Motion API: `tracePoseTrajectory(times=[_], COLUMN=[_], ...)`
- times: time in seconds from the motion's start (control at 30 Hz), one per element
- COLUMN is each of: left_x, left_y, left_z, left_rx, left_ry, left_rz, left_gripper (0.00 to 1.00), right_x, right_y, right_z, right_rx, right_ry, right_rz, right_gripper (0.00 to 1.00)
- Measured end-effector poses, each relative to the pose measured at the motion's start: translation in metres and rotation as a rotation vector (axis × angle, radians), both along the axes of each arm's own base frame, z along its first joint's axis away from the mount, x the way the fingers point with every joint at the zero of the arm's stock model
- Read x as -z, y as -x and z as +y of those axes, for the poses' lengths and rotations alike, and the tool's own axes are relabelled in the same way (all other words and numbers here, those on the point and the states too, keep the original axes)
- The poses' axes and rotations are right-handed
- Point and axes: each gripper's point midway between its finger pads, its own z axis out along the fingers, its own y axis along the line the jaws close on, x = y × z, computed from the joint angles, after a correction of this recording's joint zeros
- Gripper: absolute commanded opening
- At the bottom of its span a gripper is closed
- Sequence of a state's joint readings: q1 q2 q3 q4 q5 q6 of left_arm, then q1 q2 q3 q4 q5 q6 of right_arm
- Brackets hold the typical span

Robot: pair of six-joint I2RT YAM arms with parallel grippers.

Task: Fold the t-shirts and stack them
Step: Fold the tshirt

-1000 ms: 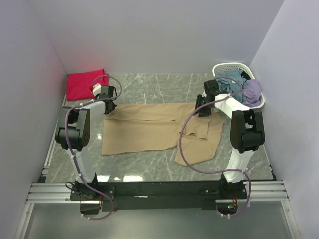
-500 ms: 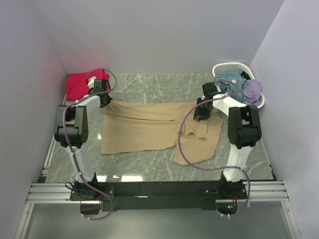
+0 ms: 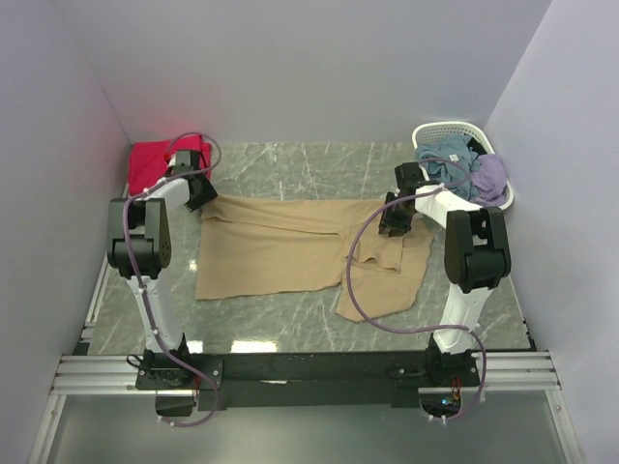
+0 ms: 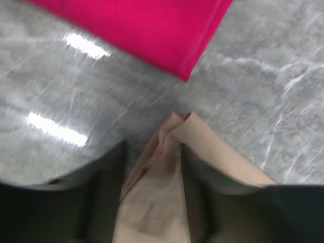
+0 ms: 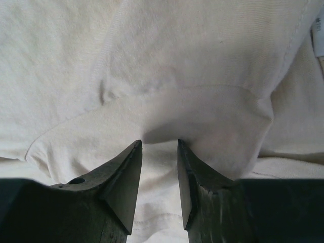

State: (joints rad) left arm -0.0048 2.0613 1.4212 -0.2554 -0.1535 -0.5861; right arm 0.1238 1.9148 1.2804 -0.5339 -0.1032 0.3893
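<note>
The tan t-shirt (image 3: 280,246) lies spread across the middle of the table, its right part folded over. My left gripper (image 3: 198,193) sits low at the shirt's far-left corner. In the left wrist view its jaws (image 4: 153,152) stand apart, with a ridge of tan cloth (image 4: 152,202) lying loose between them. Just beyond is the folded red-pink t-shirt (image 4: 142,25), seen at the back left corner (image 3: 155,159). My right gripper (image 3: 392,220) hovers over the shirt's right side, open. Its fingers (image 5: 159,144) straddle a raised fold of the cloth (image 5: 177,50), and a white label (image 5: 318,35) shows at the edge.
A white lattice basket (image 3: 435,129) with blue and purple clothes (image 3: 464,164) stands at the back right, close behind the right arm. Bare marble table (image 3: 290,319) lies in front of the shirt. Walls close in on three sides.
My left gripper carried the shirt's corner toward the back left, near the red-pink t-shirt, and its jaws have parted. The right gripper has hardly moved.
</note>
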Motion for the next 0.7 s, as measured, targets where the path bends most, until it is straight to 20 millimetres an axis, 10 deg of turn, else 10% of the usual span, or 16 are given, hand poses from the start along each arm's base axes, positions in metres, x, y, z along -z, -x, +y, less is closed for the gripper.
tracePoseTrajectory(times=[0.27, 0.53, 0.7], left_x=[-0.022, -0.058, -0.036], left_y=[0.034, 0.052, 0.064], left_z=[0.004, -0.01, -0.014], left_rx=[-0.019, 0.008, 0.0], left_ry=[-0.01, 0.062, 0.091], left_rz=[0.059, -0.022, 0.007], left_gripper=[0.95, 0.77, 0.7], right_x=[-0.005, -0.009, -0.009], right_y=[0.001, 0.001, 0.001], right_z=[-0.005, -0.005, -0.005], right_rx=[-0.005, -0.007, -0.01], right_ry=[0.026, 0.028, 0.029], right_rz=[0.001, -0.009, -0.01], right_gripper=[0.43, 0.43, 0.43])
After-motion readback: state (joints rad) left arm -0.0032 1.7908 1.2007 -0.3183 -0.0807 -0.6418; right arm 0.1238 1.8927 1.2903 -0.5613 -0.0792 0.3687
